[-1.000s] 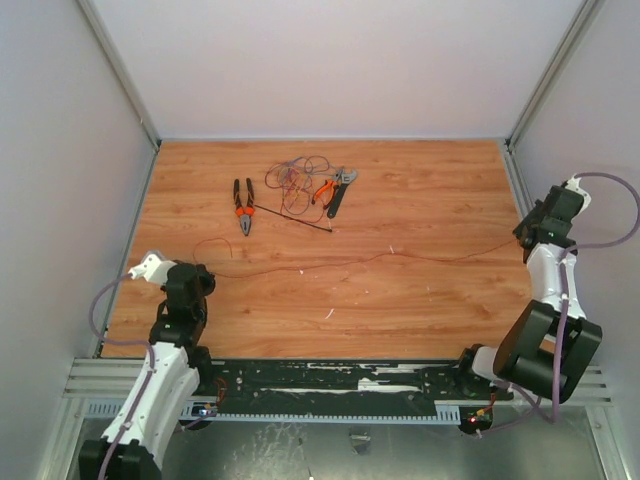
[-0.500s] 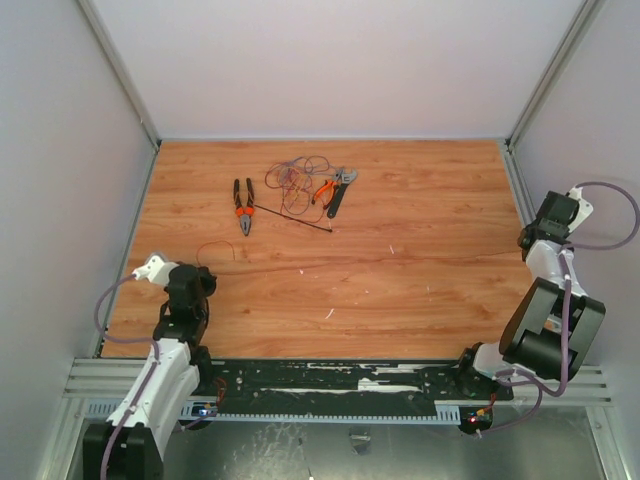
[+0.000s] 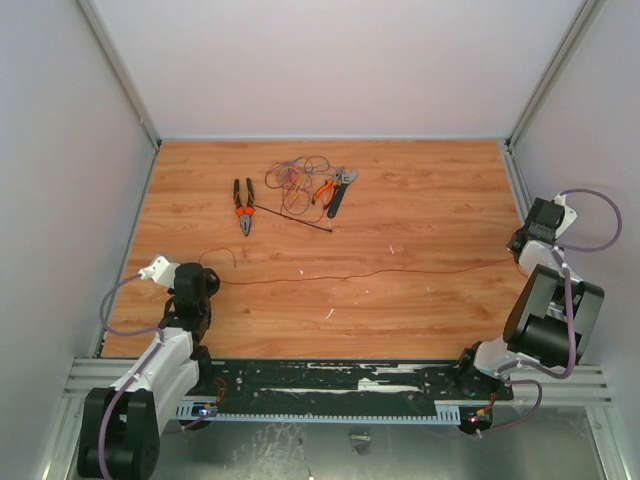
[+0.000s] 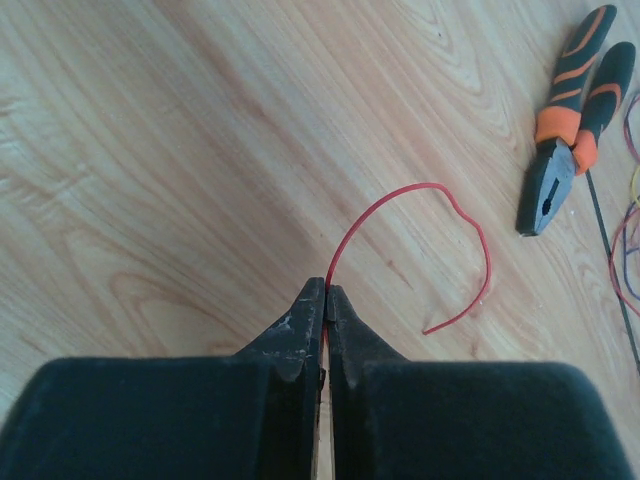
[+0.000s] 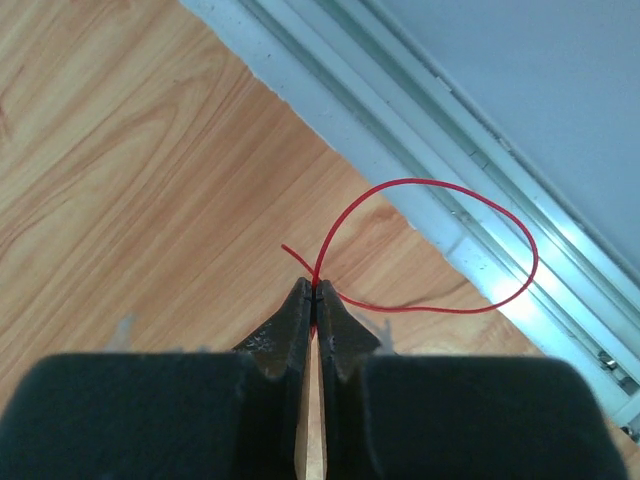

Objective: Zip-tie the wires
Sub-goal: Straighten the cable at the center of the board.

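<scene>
One long red wire (image 3: 380,271) is stretched across the table between my two grippers. The left gripper (image 3: 208,282) (image 4: 326,291) is shut on its left end, and the free tip curls ahead in a red hook (image 4: 400,190). At the right edge, the right gripper (image 3: 516,256) (image 5: 315,291) is shut on the other end, where the wire makes a loop (image 5: 410,181) over the metal rail. The rest of the wires (image 3: 295,178) lie in a loose tangle at the back. The black zip tie (image 3: 292,218) lies flat just in front of them.
Orange-handled pliers (image 3: 243,204) (image 4: 572,128) lie left of the tangle. A small orange cutter (image 3: 323,189) and a dark wrench (image 3: 340,190) lie to its right. Aluminium rails (image 5: 470,170) and grey walls border the wooden table (image 3: 420,200).
Both arms have pulled back toward the near edge, each gripper still shut. The long red wire has come nearer with them and lies in a gentle wave.
</scene>
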Robot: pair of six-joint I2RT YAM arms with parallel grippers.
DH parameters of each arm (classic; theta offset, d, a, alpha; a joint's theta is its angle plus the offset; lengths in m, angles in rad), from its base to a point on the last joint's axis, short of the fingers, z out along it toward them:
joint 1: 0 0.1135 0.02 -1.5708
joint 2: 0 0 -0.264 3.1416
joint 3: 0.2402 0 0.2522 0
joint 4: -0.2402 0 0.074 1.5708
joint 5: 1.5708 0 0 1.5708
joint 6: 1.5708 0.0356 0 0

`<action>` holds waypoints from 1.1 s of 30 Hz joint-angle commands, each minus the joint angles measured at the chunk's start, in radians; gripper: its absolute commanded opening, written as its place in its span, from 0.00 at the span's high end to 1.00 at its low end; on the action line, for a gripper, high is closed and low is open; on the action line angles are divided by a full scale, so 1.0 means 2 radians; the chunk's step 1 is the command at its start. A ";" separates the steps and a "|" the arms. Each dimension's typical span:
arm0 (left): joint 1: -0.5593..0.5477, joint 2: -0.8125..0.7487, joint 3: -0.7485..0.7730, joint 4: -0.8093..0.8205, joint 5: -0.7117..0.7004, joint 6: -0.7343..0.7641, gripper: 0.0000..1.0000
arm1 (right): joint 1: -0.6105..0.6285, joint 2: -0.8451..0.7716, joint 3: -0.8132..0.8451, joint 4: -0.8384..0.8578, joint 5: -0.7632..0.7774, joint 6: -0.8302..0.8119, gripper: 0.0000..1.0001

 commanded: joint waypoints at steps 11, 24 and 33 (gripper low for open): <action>0.004 0.071 0.016 0.059 -0.020 -0.019 0.65 | 0.030 0.019 -0.009 0.029 -0.001 0.017 0.76; 0.003 -0.013 0.069 0.025 0.025 0.047 0.46 | 0.036 -0.036 0.063 -0.075 -0.077 -0.015 0.44; 0.003 0.018 0.157 -0.007 0.149 0.086 0.15 | 0.210 -0.042 0.111 -0.062 -0.130 0.028 0.34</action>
